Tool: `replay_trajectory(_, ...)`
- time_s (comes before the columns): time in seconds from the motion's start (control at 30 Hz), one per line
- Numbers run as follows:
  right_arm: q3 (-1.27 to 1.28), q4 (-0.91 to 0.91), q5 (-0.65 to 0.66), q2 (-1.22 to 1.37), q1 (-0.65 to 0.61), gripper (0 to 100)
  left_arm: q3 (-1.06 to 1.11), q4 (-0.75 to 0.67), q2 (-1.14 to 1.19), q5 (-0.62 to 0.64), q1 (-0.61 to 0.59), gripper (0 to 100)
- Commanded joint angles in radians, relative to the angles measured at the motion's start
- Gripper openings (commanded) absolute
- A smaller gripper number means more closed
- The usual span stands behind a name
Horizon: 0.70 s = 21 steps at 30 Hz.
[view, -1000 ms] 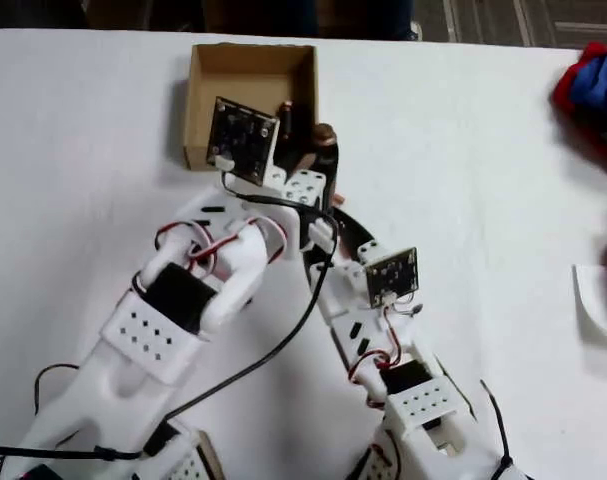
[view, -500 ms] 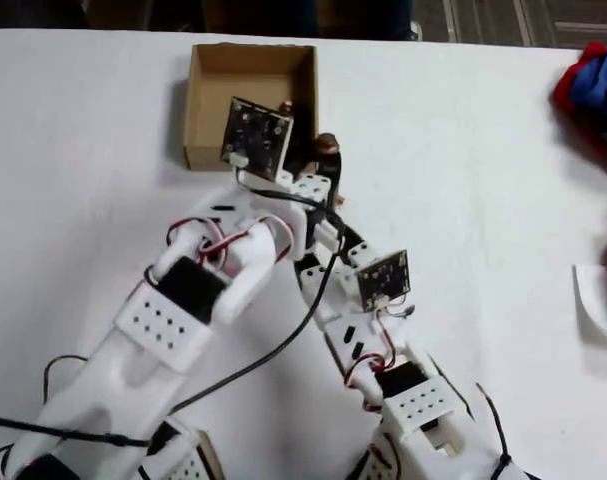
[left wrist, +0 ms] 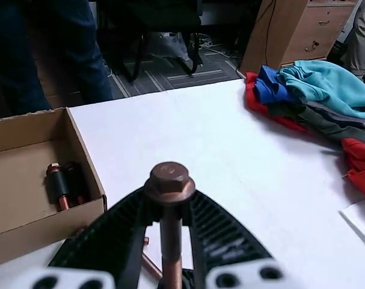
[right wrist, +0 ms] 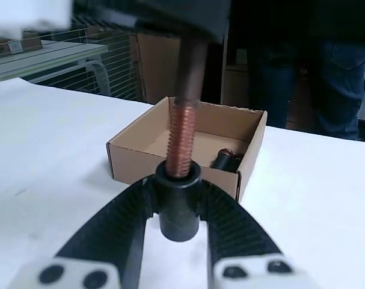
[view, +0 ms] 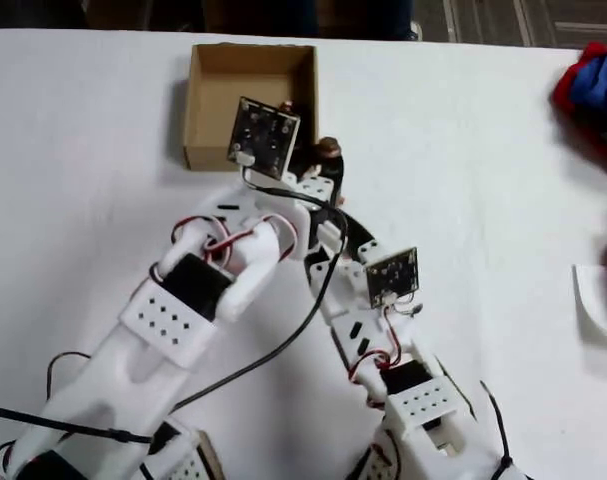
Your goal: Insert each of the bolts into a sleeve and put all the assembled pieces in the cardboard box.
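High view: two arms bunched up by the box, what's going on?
The left claw holds a copper bolt upright, head up; the right claw grips a black sleeve beneath it. The bolt's threaded end sits in the sleeve's mouth, most of the shank out. This is beside the cardboard box, which holds two assembled pieces.

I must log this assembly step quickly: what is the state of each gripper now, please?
Left gripper: closed, holding the bolt below its head.
Right gripper: closed, holding the sleeve.
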Motion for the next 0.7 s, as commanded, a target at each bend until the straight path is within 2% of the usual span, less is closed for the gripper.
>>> replay_trajectory(0.0, 0.011, -0.001, -0.002, -0.019, 0.013, 2.1, -0.008, -0.021, -0.002, 0.002, 0.006, 3)
replay_trajectory(0.4, 0.011, 0.001, -0.002, -0.019, 0.018, 2.1, 0.131, -0.023, 0.003, -0.009, 0.041, 3)
replay_trajectory(0.53, 0.011, 0.001, -0.002, -0.019, 0.018, 2.1, 0.137, -0.020, 0.006, -0.097, 0.038, 3)
replay_trajectory(0.67, 0.011, 0.001, -0.002, -0.019, 0.018, 2.1, 0.125, 0.048, -0.002, -0.138, 0.034, 3)
